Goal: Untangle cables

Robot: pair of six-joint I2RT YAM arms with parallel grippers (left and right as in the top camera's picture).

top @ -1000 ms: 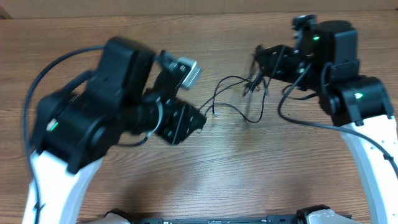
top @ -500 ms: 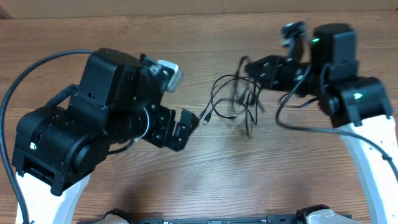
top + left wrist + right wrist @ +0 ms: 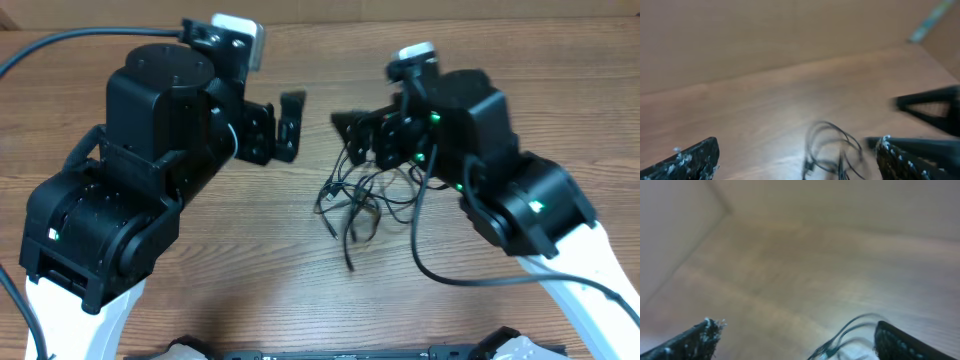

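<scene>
The overhead view alone shows the whole layout. The cables (image 3: pixel 355 195) lie as a loose black tangle on the desk (image 3: pixel 250 270), near its middle. The left hand (image 3: pixel 285 128) and right hand (image 3: pixel 350 135) face each other just beyond them. The upper loops run in under the right hand, and whether they touch it cannot be told from above.

The wrist views settle the finger spread. The left hand (image 3: pixel 797 150) is wide, with the loops (image 3: pixel 832 147) on the wood ahead and the other arm's dark fingers entering from the right. The right hand (image 3: pixel 796 327) is also wide, with nothing clamped. Its picture is badly blurred, and only a few arcs of cord (image 3: pixel 852 327) show near the lower edge, cut off there. Small plug ends can be made out in the overhead view.

Half a second ago the left hand was lower on the desk beside one cable end, the right arm stood further right, and the tangle was closer to the far side.
</scene>
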